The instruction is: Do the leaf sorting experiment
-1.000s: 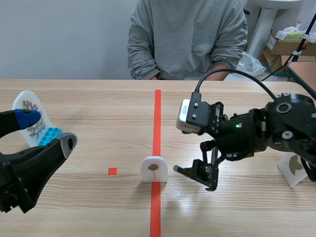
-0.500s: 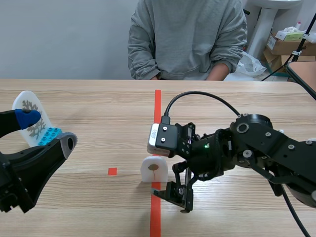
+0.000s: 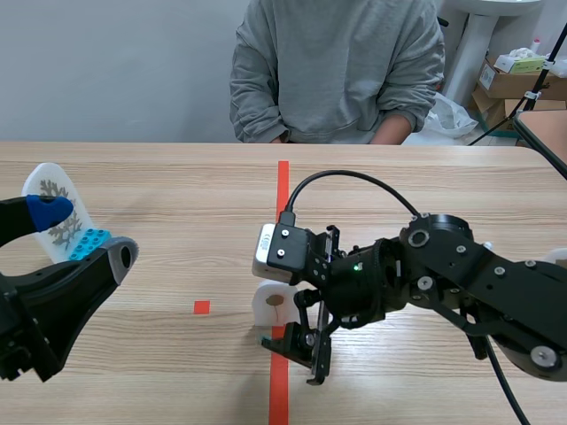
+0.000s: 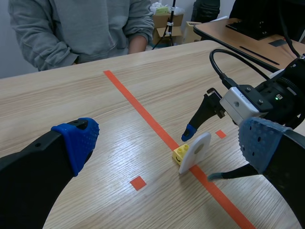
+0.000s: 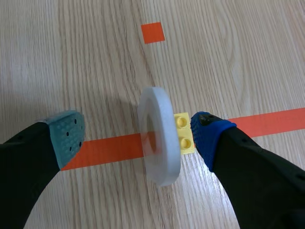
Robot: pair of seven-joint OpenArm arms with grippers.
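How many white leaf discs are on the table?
2. One disc stands on a blue brick at the far left; the other disc, on a yellow brick on the tape line, sits inside the open right claw. The right arm may hide more.

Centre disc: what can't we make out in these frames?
- White disc: edge-on in the right wrist view, printed face blurred.
- Scene view: the right arm covers part of the disc; its leaf is too small to identify.
- Yellow brick: partly behind the disc in both wrist views.
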